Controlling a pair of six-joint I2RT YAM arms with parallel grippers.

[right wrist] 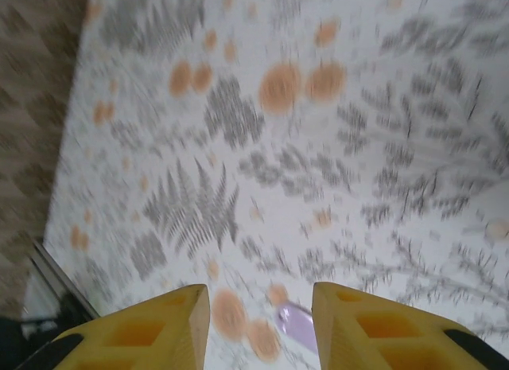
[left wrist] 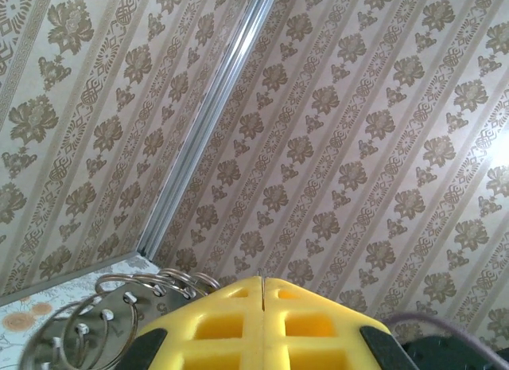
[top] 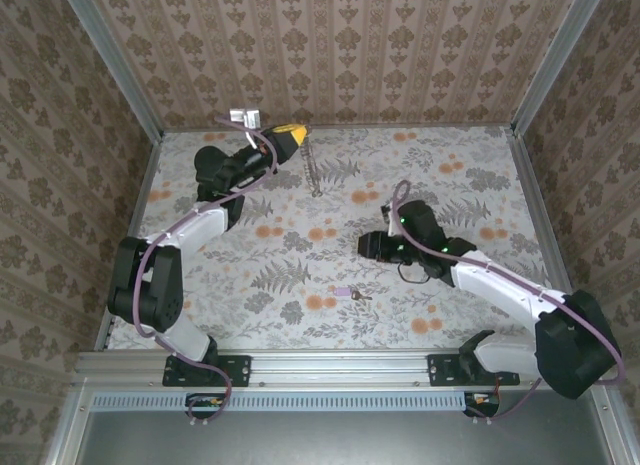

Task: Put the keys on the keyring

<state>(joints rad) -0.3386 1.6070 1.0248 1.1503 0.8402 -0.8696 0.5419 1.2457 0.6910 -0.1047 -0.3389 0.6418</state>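
Observation:
The keyring, a thin beaded chain, trails from my left gripper toward the table's middle. That gripper is high at the back wall with its yellow fingers pressed together. In the left wrist view a sliver of metal shows at the seam of the left gripper. The key, with a lilac tag attached, lies flat on the floral table near the front. My right gripper hovers behind it, open and holding nothing. In the blurred right wrist view the key's tag lies low between the fingers of the right gripper, nearer the right one.
A grey metal bracket sits on my left wrist. Patterned walls and aluminium posts enclose the floral table on three sides.

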